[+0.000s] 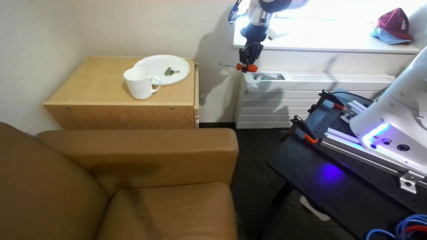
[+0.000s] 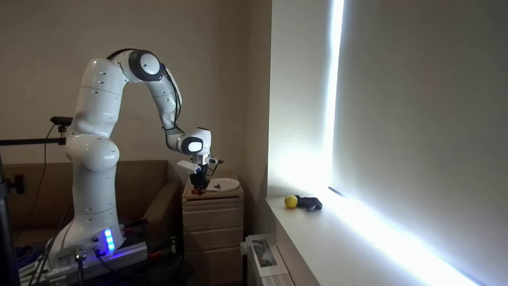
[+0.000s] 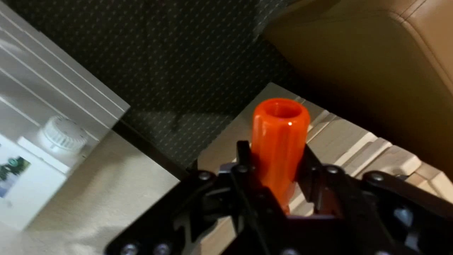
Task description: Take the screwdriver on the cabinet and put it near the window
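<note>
Foreground, in an exterior view: brown leather-look armchair [image 1: 143,146], cut off left and below, hiding the lower side of the light tan wooden box-shaped cabinet [image 1: 103,80]. In mid-air beside the cabinet: thin-shafted screwdriver [image 1: 239,67] with ribbed orange-red handle [image 3: 280,141], shaft hidden in the wrist view; black two-fingered gripper [image 3: 277,156], spread narrow, clamped on the handle. Background: glowing white window [image 1: 327,8], outline lost in glare, cropped at top.
</note>
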Tool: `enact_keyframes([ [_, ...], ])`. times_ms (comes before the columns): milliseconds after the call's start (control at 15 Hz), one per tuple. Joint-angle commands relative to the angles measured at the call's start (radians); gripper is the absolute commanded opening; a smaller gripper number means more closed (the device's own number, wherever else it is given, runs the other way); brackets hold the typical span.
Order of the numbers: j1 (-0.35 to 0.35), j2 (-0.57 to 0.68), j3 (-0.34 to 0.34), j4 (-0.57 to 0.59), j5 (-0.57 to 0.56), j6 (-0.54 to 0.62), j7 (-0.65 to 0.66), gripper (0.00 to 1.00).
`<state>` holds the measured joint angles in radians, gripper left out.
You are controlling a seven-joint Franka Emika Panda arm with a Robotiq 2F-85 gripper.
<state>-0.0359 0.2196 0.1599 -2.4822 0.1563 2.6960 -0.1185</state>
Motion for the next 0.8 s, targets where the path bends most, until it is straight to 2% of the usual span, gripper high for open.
enact_keyframes([
  [0,-0.069,-0.120,-0.064,-0.182,0.126,0.043,-0.033,0.08],
  [267,-0.159,-0.197,-0.179,-0.318,0.306,0.023,-0.134,0.08],
  [400,-0.207,-0.235,-0.267,-0.367,0.331,0.029,-0.168,0.08],
  [467,-0.250,-0.195,-0.309,-0.297,0.327,-0.009,-0.181,0.08],
  [600,-0.314,-0.257,-0.400,-0.305,0.295,-0.036,-0.176,0.08],
  [667,-0.335,-0.288,-0.430,-0.299,0.296,-0.062,-0.159,0.08],
  [733,-0.326,-0.326,-0.460,-0.291,0.308,-0.097,-0.127,0.08],
])
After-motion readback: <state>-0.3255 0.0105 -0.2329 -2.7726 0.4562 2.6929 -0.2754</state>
